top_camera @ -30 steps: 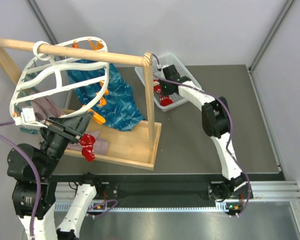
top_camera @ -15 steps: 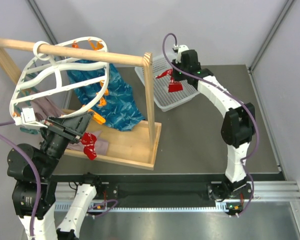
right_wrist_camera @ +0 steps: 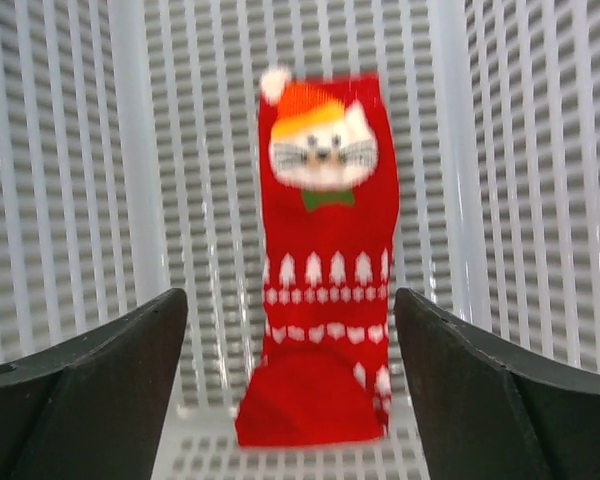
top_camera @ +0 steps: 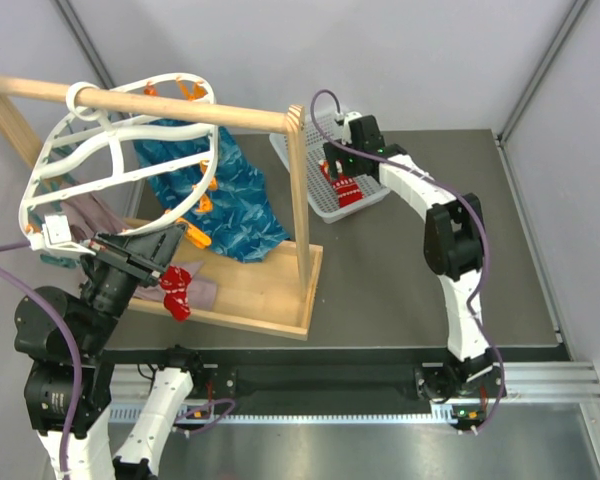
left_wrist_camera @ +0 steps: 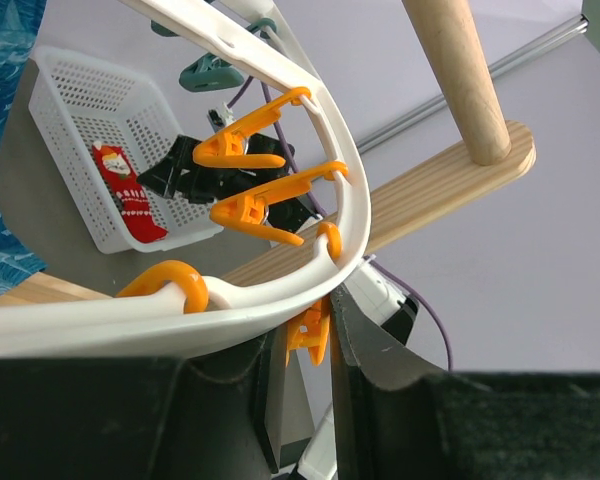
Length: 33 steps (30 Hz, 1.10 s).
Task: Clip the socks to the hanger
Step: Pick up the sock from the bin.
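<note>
The right claw [right_wrist_camera: 290,303] hangs over a white mesh basket [right_wrist_camera: 130,150] with its two dark fingers [right_wrist_camera: 100,385] spread wide and nothing between them. Directly ahead of it, framed by the two fingers, a small sock [right_wrist_camera: 327,290] lies flat and straight on the basket floor. It is bright red, with a white cat face at the far end wearing an orange hat with a white bobble and a green bow under the chin. Below that run rows of little white trees and white trim, and the end nearest the claw is plain red and rounded. The sock is apart from both fingers.

The left claw [top_camera: 160,255] is far off to the right claw's left, close under the rim of the white hanger [left_wrist_camera: 352,200] and its orange clips [left_wrist_camera: 265,205]. It grips something there, though exactly what cannot be told. A second red sock [top_camera: 177,290] shows just beside it.

The basket stands on a dark grey table [top_camera: 400,270]. The hanger hooks over a wooden rail stand [top_camera: 180,105], and pale grey walls [top_camera: 380,50] close in the far side.
</note>
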Motion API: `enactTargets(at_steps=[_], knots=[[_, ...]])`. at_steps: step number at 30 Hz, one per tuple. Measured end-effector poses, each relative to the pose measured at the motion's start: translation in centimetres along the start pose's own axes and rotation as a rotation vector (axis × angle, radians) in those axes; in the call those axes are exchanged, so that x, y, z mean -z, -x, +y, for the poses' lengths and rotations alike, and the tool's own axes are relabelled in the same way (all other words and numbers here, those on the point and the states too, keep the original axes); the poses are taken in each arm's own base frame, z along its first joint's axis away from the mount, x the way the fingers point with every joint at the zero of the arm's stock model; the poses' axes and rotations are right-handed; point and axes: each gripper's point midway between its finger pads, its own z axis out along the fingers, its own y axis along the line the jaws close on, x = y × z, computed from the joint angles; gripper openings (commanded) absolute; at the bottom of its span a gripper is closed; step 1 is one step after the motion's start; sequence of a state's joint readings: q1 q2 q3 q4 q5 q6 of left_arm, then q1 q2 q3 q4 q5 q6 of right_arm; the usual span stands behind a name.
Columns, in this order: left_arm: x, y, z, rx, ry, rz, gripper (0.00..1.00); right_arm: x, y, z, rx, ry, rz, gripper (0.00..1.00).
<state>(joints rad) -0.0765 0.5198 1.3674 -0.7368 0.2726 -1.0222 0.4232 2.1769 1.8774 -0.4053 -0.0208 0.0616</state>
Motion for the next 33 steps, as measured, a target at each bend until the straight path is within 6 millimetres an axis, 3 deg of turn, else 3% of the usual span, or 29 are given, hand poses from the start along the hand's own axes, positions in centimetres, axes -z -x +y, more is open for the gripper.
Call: enactTargets(at_steps=[5, 16, 20, 21, 25, 29, 33], knots=[[0.0, 0.0, 0.1, 0.001, 0.002, 0.001, 0.0, -3.0, 1.7, -0.1, -0.003, -0.005, -0.044, 0.69], [-0.3, -0.3, 0.7, 0.005, 0.017, 0.01, 0.0, -10.4, -1.7, -1.1, -0.006, -0.092, 0.005, 0.55], [-0.4, -0.3, 0.7, 0.004, 0.017, 0.011, 0.0, -10.4, 0.0, -1.1, 0.005, -0.126, -0.024, 0.33], [-0.4, -0.3, 0.8, 0.004, 0.017, 0.011, 0.0, -10.3, 0.1, -1.2, 0.008, -0.133, -0.025, 0.23], [-0.5, -0.5, 1.1, 0.005, 0.024, 0.016, 0.0, -10.5, -0.7, -1.4, 0.016, -0.142, -0.007, 0.18], [-0.7, -0.7, 1.5, 0.008, 0.033, 0.021, 0.0, -10.7, -1.0, -1.4, 0.024, -0.135, -0.009, 0.0], [-0.7, -0.7, 1.5, 0.009, 0.034, 0.022, 0.0, -9.4, -1.2, -1.5, 0.031, -0.12, 0.0, 0.0]])
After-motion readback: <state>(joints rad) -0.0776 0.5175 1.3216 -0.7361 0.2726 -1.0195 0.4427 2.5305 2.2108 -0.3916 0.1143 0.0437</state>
